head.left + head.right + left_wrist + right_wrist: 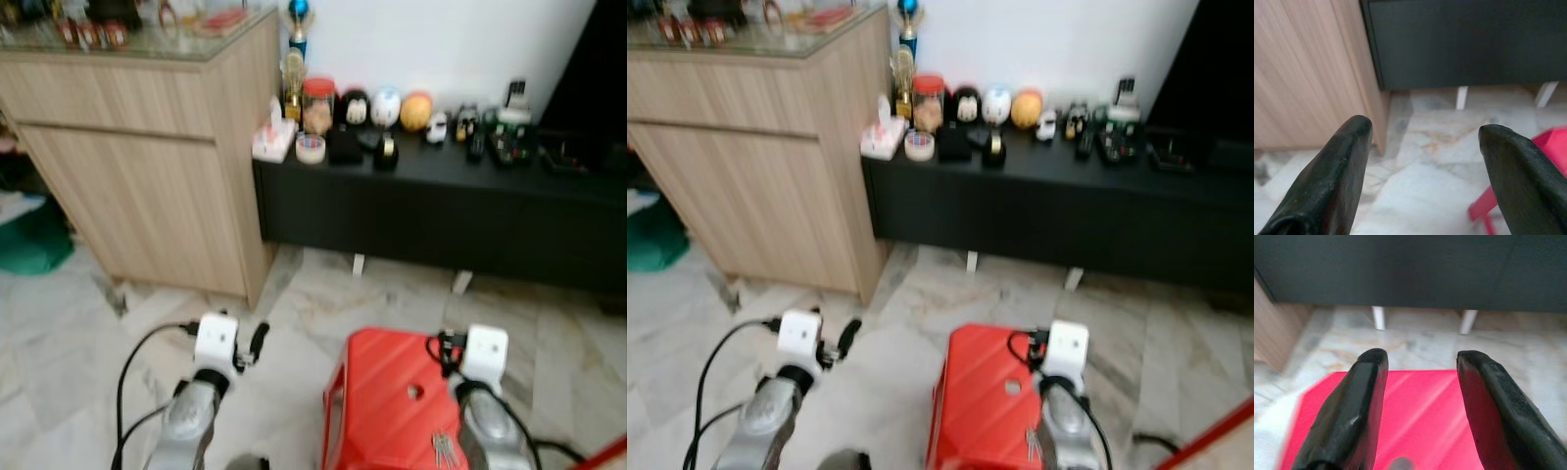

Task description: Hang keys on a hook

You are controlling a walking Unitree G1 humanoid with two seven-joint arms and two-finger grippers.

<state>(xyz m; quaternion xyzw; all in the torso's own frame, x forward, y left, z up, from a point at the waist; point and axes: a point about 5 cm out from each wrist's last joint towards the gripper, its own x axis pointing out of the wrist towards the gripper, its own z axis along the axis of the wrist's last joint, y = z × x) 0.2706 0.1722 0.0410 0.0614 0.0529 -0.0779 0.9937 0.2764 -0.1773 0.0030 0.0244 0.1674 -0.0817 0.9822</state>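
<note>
The head camera is taking in the whole room: a red stool (392,406) is standing on the marble floor (78,333) near the robot, right of centre, and a small bunch of keys (443,448) is lying on its near edge, just beside the right arm. Farther off, a wooden cabinet (147,186) is sitting on the left and a low black console (441,211) is running along the far wall, its top crowded with jars, a tape roll and small ornaments.

The wrist cameras are giving what the head views are not, namely the fingers themselves. The left gripper (1422,147) is holding its fingers wide apart over bare floor, gripping nothing, with the cabinet's corner and the console's white legs beyond and a sliver of the stool at one side. The right gripper (1420,369) is hanging over the stool's red seat, fingers spread moderately, empty too, touching nothing that can be made out. The keys are out of both wrist pictures.
</note>
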